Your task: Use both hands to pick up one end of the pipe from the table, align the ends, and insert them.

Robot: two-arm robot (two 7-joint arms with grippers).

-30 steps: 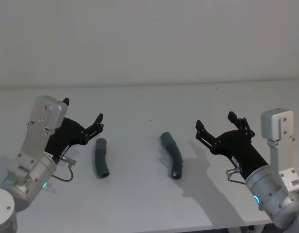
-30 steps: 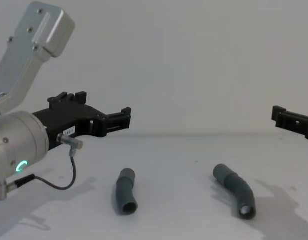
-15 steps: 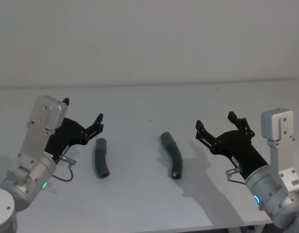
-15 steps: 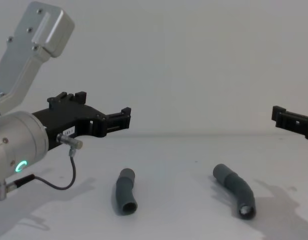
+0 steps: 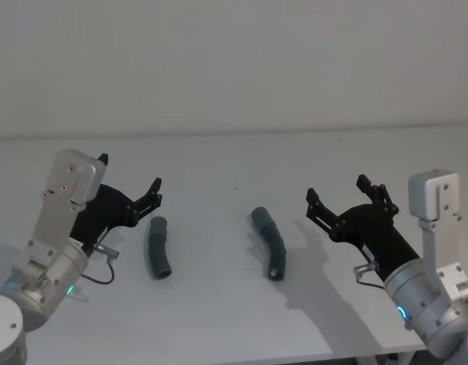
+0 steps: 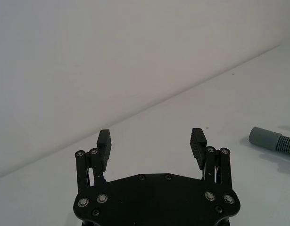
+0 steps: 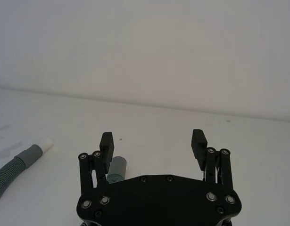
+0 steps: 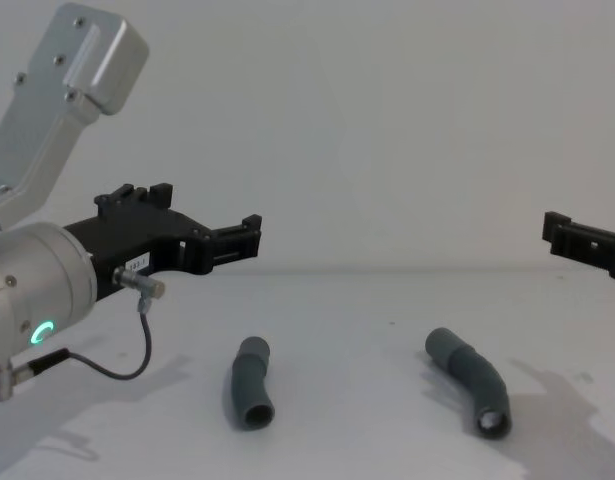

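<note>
Two dark-grey pipe pieces lie flat on the white table [image 5: 218, 319], well apart from each other and between the two claws: the left piece [image 5: 157, 247] sits just beside the left gripper [image 5: 130, 172], the right piece [image 5: 269, 236] is near the right gripper [image 5: 337, 188], and the right wrist view catches a white plug tip [image 7: 46, 142] on one of them. Both claws hang above the table spread wide, touching nothing. As for writing, there's a tiny white label [image 8: 137, 262] on the left gripper's black body, way too small to read, right by the thin cable [image 8: 127, 372] and green ring light [image 8: 42, 331] on that wrist.
</note>
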